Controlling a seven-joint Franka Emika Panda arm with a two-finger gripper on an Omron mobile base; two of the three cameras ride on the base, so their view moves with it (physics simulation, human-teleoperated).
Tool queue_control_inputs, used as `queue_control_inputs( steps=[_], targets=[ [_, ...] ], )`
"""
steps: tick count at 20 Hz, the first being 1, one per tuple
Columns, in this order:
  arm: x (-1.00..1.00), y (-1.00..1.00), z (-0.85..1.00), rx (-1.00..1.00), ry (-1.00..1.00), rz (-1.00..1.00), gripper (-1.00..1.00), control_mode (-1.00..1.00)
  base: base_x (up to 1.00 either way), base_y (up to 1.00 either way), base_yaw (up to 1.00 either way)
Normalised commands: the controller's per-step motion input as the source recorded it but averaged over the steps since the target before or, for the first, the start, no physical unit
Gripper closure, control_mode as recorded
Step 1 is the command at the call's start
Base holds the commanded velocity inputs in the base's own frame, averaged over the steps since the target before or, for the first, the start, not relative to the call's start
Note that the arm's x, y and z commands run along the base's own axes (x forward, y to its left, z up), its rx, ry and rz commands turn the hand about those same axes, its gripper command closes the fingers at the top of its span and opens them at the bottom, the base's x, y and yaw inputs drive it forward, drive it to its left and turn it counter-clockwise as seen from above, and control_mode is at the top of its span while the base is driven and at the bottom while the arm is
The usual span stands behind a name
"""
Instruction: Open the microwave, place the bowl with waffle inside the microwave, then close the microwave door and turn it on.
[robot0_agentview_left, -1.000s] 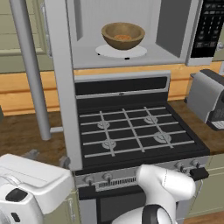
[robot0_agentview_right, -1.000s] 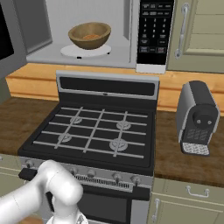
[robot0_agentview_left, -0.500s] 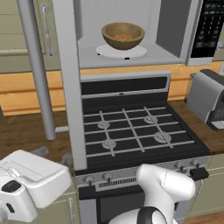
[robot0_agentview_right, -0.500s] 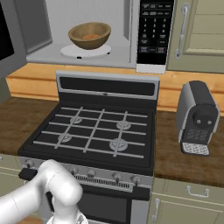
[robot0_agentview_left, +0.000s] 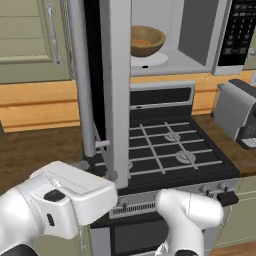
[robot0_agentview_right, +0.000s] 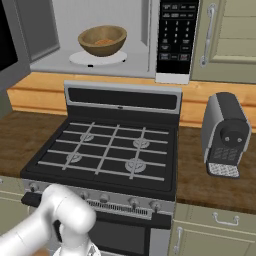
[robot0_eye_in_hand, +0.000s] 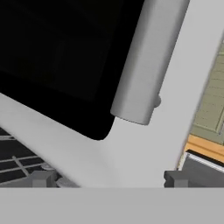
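Up close, the gripper (robot0_eye_in_hand: 105, 178) hangs at the lower edge of the microwave door (robot0_agentview_left: 119, 95), its jaws apart with nothing between them; the two dark tips sit wide of each other against the door's silver frame. Just ahead of them runs the bar handle (robot0_eye_in_hand: 148, 61), a smooth silver cylinder fixed along the frame beside the black glass window (robot0_eye_in_hand: 61, 57). By the look of it, this is a rigid, hinged panel that swings rather than lifts, and it should answer to a steady push on the flat frame near the handle side, far from the hinge, or to a hold around the bar itself; the glass is the part to keep off, and the rounded bar looks slick enough for the tips to slide along it.

Seen from the left base camera, the door stands partly swung out over the black gas stove (robot0_agentview_right: 105, 155), nearly edge-on, the handle rising as a long vertical bar. Beyond it, the microwave (robot0_agentview_right: 170, 40) is open, its light grey interior showing. On the white turntable (robot0_agentview_right: 97, 58) sits the tan wooden bowl (robot0_agentview_right: 102, 40), round and shallow, with the orange-brown waffle (robot0_agentview_right: 104, 42) lying inside. Judging by that, loading is done and closing the door is the step in hand. A grey coffee machine stands on the wooden counter (robot0_agentview_right: 210, 175) to the right.
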Motion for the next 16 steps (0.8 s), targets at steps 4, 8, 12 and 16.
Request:
queue_control_inputs(
  steps=[4,8,12,16],
  targets=[
    [0.14,-0.73,0.0,0.0,0.0,0.0,-1.0,-1.0,0.0,0.0,0.0],
    [0.2,-0.73,0.0,0.0,0.0,0.0,-1.0,-1.0,0.0,0.0,0.0],
    [0.12,-0.78,0.05,0.01,-0.02,0.03,-1.0,-1.0,0.0,0.0,0.0],
    [0.13,-0.74,0.15,0.05,-0.08,0.03,-1.0,-1.0,0.0,0.0,0.0]
  ],
)
